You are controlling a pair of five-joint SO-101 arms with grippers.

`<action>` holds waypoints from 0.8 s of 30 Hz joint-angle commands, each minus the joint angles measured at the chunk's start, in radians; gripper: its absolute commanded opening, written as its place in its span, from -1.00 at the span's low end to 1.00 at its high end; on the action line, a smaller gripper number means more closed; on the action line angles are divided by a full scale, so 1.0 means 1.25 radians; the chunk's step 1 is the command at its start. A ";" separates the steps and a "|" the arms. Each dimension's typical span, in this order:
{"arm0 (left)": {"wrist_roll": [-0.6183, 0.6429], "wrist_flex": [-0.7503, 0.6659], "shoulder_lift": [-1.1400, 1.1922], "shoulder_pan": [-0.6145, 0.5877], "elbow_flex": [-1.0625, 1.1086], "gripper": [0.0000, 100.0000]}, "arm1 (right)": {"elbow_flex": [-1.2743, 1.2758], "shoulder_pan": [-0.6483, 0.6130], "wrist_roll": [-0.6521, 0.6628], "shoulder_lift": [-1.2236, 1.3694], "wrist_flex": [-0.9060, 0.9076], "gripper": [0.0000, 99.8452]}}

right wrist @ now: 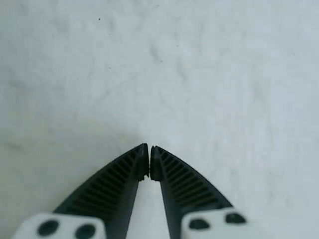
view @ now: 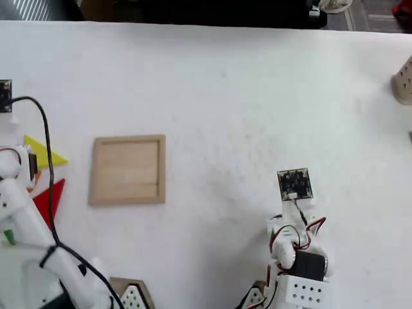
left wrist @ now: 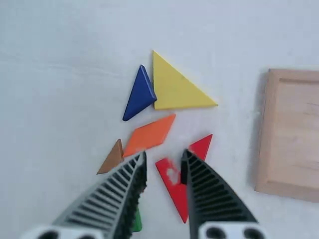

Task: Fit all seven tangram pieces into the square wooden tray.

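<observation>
The square wooden tray [view: 127, 169] lies empty left of the table's middle; its wall [left wrist: 264, 139] also shows in the left wrist view. Beside it lie a yellow triangle [left wrist: 174, 87], a blue triangle [left wrist: 140, 93], an orange parallelogram [left wrist: 149, 135], a small brown triangle [left wrist: 112, 158], a red triangle [left wrist: 172, 181] and a green piece [left wrist: 136, 221], mostly hidden behind a finger. My left gripper [left wrist: 164, 158] is open above the red triangle, with nothing held. My right gripper [right wrist: 149, 150] is shut and empty over bare table.
From above, the left arm [view: 16, 193] covers most of the pieces, leaving the yellow triangle [view: 44, 153] and red triangle [view: 50, 199] showing. The right arm [view: 296, 257] sits at the front right. A perforated wooden object [view: 403, 80] stands at the right edge.
</observation>
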 commanded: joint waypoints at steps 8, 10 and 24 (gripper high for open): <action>-0.145 -0.241 0.234 -0.072 -0.074 -0.57 | 0.005 0.007 0.012 -0.010 0.004 -0.97; -0.147 -0.252 0.278 -0.075 -0.082 -0.56 | 0.005 0.007 0.012 -0.010 0.004 -0.97; -0.182 -0.247 0.634 -0.099 -0.306 -0.56 | 0.005 0.006 0.012 -0.010 0.004 -0.97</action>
